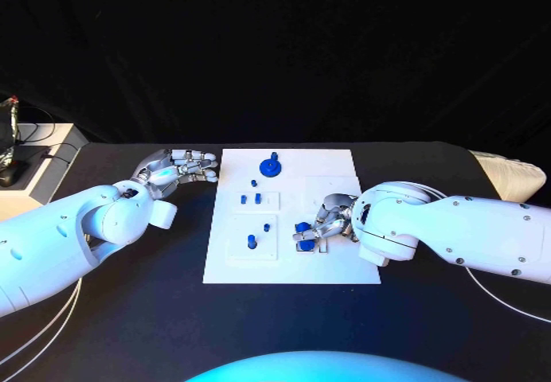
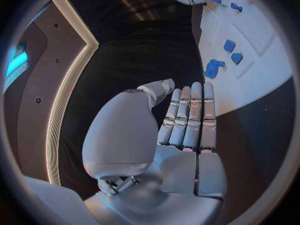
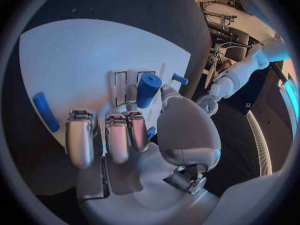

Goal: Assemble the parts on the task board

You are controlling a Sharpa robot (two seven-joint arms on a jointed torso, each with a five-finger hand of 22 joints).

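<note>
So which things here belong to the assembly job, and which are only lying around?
Belong to the job:
- task board
- blue wheel-shaped part
- small blue pegs
- blue cylinder held by the right hand
- left hand, holding nothing

Lying about:
- pale cushion-like object
- equipment and cables on the table's left

The place looked like a robotics lab or test studio: a black desk [image 1: 138,318] stood before black curtains [image 1: 275,64], with a white task board [image 1: 333,270] laid at its centre. At ten o'clock, cabled equipment [image 1: 14,151] sat on a pale side stand [image 1: 52,159].
</note>
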